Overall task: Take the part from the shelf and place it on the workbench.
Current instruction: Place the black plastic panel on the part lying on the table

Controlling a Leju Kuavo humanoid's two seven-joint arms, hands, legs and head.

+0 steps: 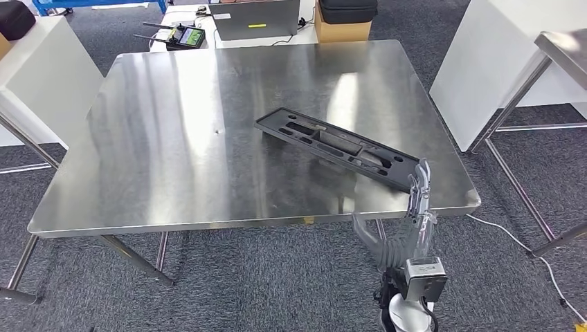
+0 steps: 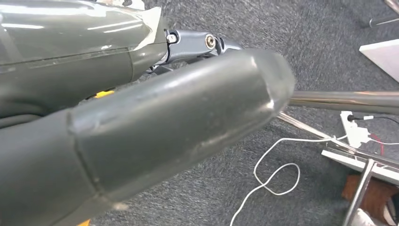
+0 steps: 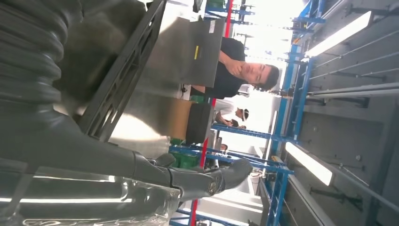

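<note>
The part [image 1: 332, 146], a long black plastic tray-like moulding with several cut-outs, lies flat and diagonal on the steel workbench [image 1: 173, 152], its near end by the front right corner. My right hand [image 1: 417, 200] stands just off the table's front edge, fingers straight and pointing up at that near end, thumb stuck out to the side, holding nothing. Whether the fingertips touch the part I cannot tell. In the right wrist view the part [image 3: 124, 70] runs beside my right hand [image 3: 141, 165]. My left hand [image 2: 141, 127] hangs over the carpet, its thumb stretched out, with nothing in it.
Behind the workbench sit a black remote controller [image 1: 181, 34], a grey laptop-like box [image 1: 256, 17] and a cardboard box [image 1: 345, 24]. White panels flank the table, and a second steel table [image 1: 564, 48] stands at the right. A person [image 3: 240, 70] sits beyond. A white cable [image 2: 273, 174] lies on the floor.
</note>
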